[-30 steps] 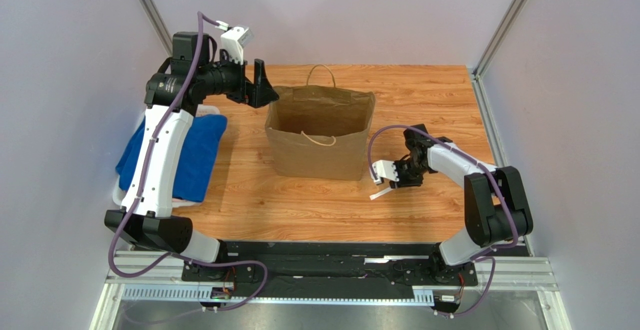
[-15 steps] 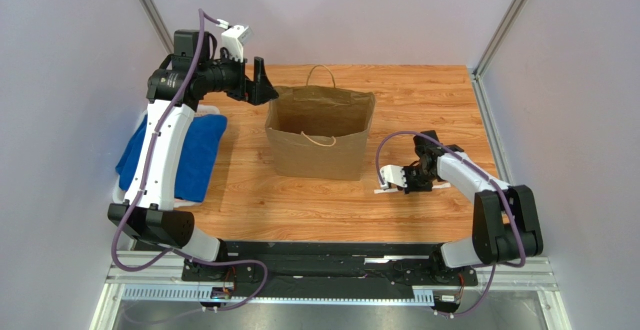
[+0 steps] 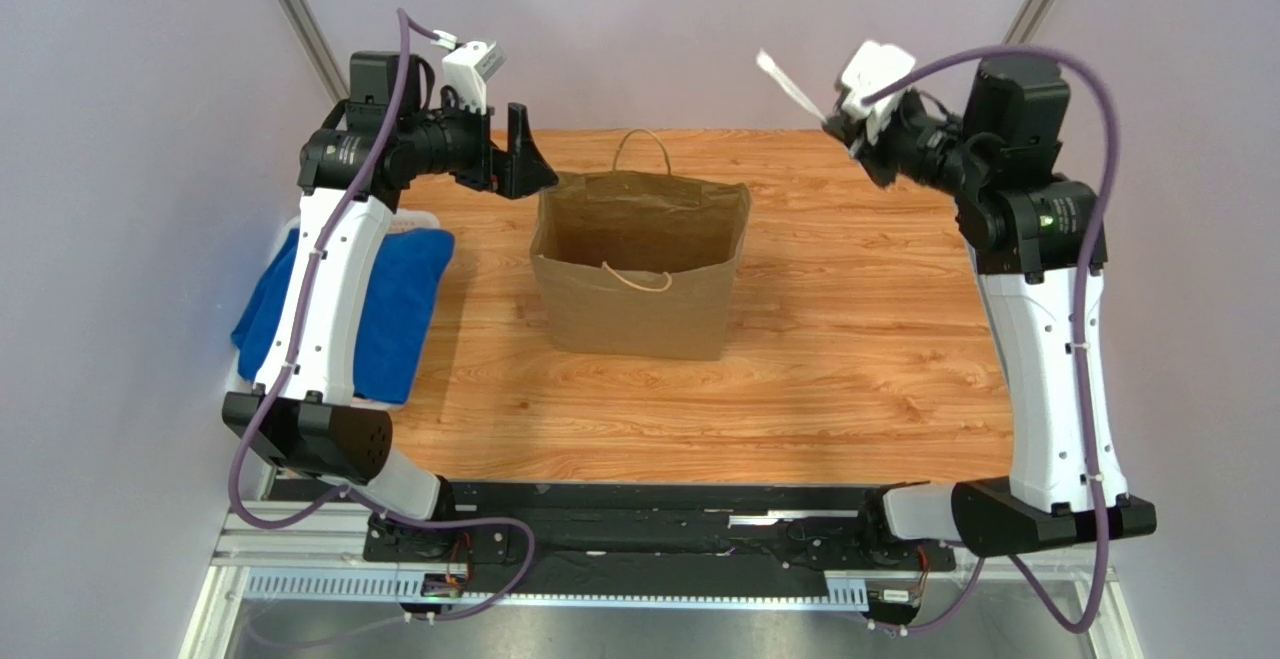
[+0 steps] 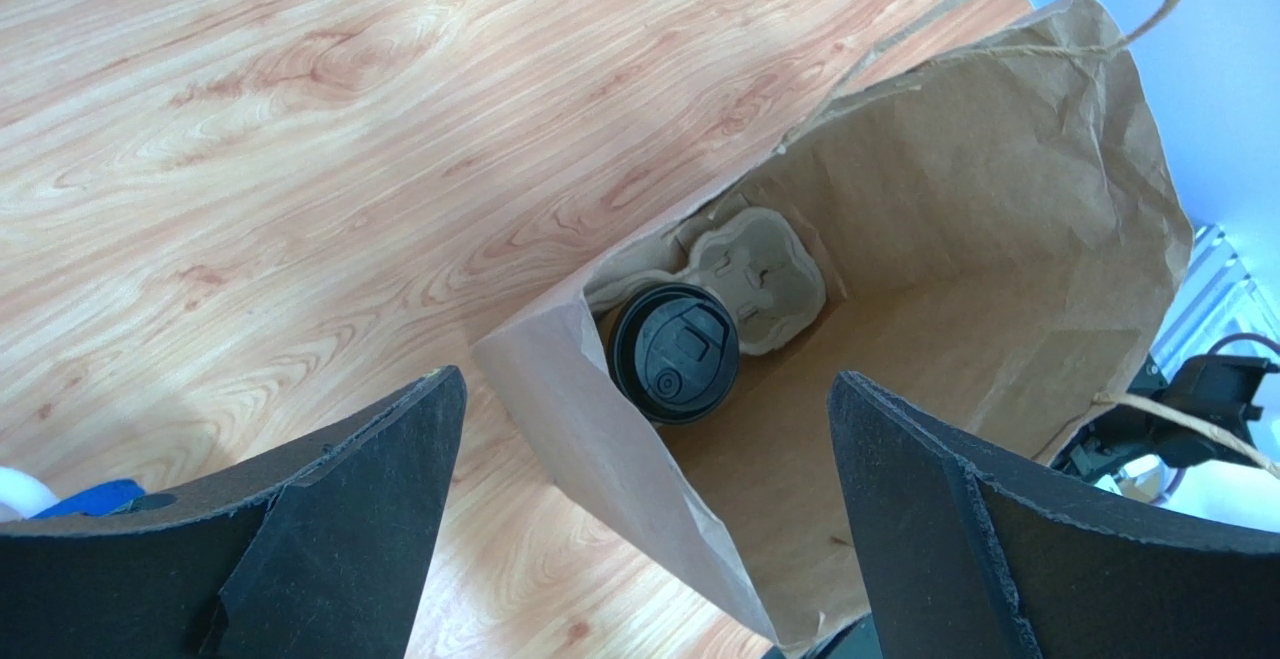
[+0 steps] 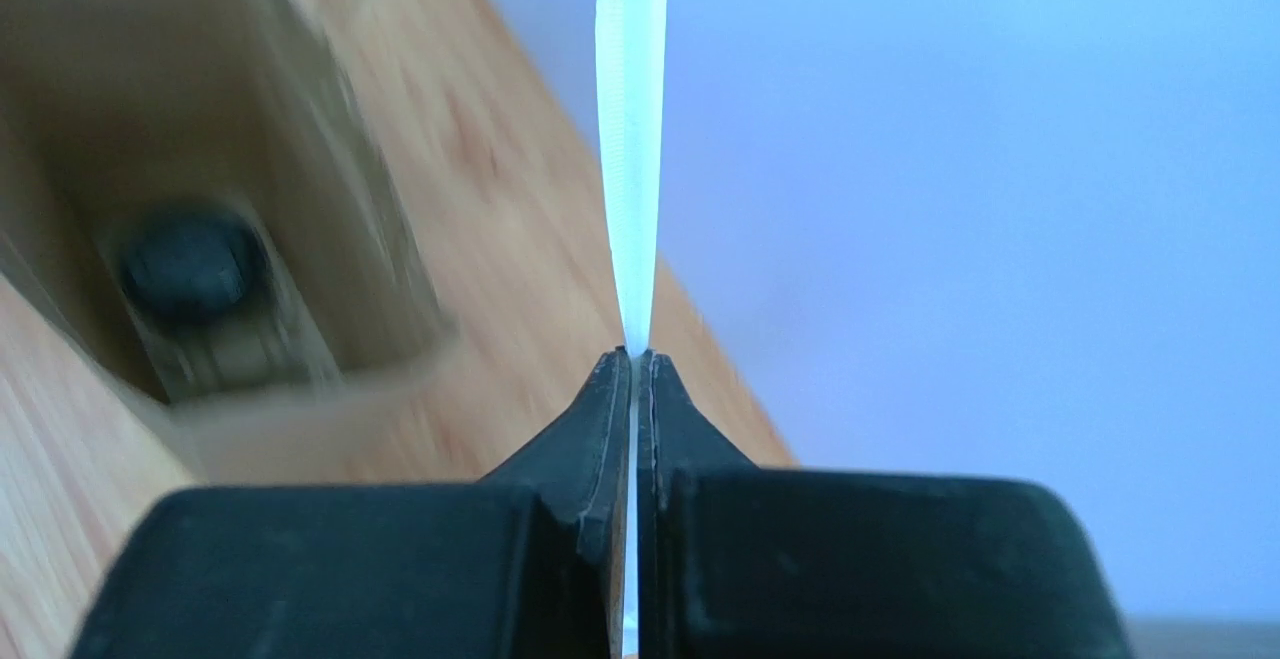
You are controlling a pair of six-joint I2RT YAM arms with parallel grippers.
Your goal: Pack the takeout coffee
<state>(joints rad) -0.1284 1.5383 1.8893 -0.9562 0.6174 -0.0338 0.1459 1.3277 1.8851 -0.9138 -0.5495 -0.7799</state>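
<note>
The takeout coffee, seen by its round black lid (image 4: 673,352), stands inside the tall brown paper bag (image 3: 643,262) on a pulp cup tray (image 4: 763,281); only the lid shows. It appears blurred in the right wrist view (image 5: 188,266). My left gripper (image 3: 526,164) is open and empty, held high at the bag's left rim (image 4: 601,434), with its jaws astride that rim (image 4: 646,389). My right gripper (image 3: 860,119) is raised high at the back right, shut on a thin white flat stick (image 3: 784,85) that points up from its tips (image 5: 634,367).
A blue cloth (image 3: 368,307) lies over a white tray at the table's left edge. The bag's twisted paper handles (image 3: 643,149) stand up at its rim. Grey walls close in on the left and right of the wooden table (image 3: 842,359).
My right arm has lifted from the table beside the bag to high at the back right, carrying the white stick. My left gripper has barely moved.
</note>
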